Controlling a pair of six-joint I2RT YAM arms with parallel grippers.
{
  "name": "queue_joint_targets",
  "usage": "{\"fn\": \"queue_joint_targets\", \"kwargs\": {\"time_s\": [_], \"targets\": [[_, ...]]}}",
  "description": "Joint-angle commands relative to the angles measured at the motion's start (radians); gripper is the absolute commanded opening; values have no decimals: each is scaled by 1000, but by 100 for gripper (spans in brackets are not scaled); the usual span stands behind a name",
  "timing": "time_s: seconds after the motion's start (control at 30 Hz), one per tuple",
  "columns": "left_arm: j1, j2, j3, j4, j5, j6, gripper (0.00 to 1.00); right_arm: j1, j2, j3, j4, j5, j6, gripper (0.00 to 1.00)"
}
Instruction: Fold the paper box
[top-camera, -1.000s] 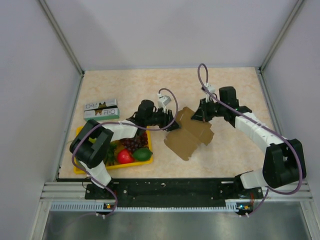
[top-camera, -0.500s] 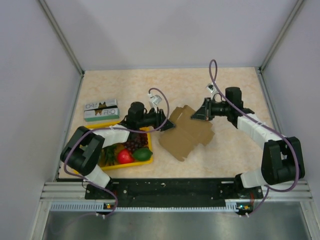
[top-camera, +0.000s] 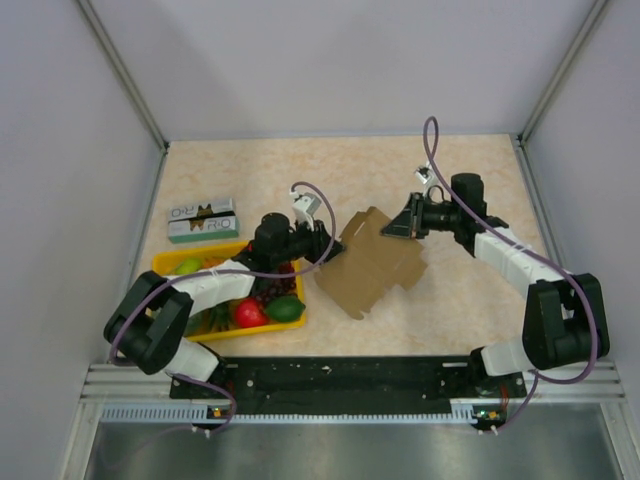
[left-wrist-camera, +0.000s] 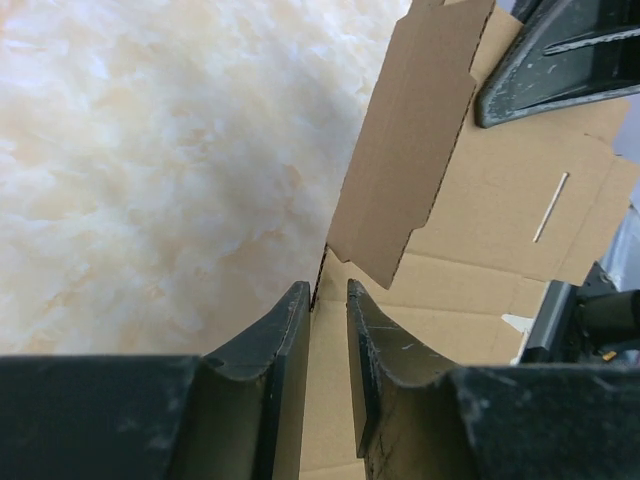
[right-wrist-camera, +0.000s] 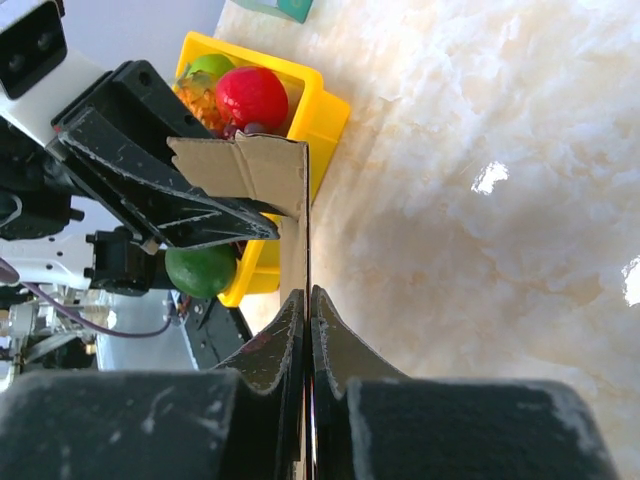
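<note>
— Right claw (right-wrist-camera: 308, 295) is pressed together on the thin edge of the paper box (top-camera: 375, 268). My left claw (left-wrist-camera: 328, 290) has its fingers a little apart, astride the opposite edge, and I cannot tell whether the pads touch the board.

— Where does the sheet sit?

— Held up off the table (top-camera: 450, 170), out in the middle between my two arms. It is near the yellow tray (right-wrist-camera: 325, 120) but apart from it. Most of it is unfolded, and one long flap (left-wrist-camera: 410, 150) stands upright right at my left fingertips.

— So what makes this fold go well?

— I judge the right claw should act as the anchor. It needs a firm pinch and no twisting, so the big panel cannot swing about. The left one ought to close fully at the foot of the flap, right on the score line, before it turns anything. If it grips higher up, the board will likely bow instead of creasing.

— And the small things?

— The notched edge of that flap, and the thin slit (left-wrist-camera: 550, 207) in the panel beyond it. I would bring the flap over squarely, because a skewed pull could tear a notch.
</note>
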Motion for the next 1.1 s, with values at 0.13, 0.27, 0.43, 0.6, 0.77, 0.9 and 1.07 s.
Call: {"fn": "queue_joint_targets", "kwargs": {"time_s": [0.13, 0.27, 0.43, 0.6, 0.77, 0.9, 1.07], "targets": [[-44, -42, 18, -24, -167, 41, 23, 8, -16, -43, 124, 42, 109, 0], [-58, -37, 3, 12, -187, 30, 19, 20, -34, -60, 130, 96, 143, 0], [-93, -31, 7, 3, -248, 74, 13, 28, -48, -100, 175, 139, 242, 0], [-102, -1, 19, -9, -267, 134, 3, 51, -45, -106, 152, 185, 232, 0], [-110, 71, 26, 44, -238, 122, 1, 110, -47, -90, 71, 274, 143, 0], [-122, 125, 1, 149, -238, 105, 0, 167, -48, -47, -46, 404, 54, 7], [-131, 165, -28, 246, -287, 104, 0, 186, -53, -54, -72, 487, 3, 15]]}}
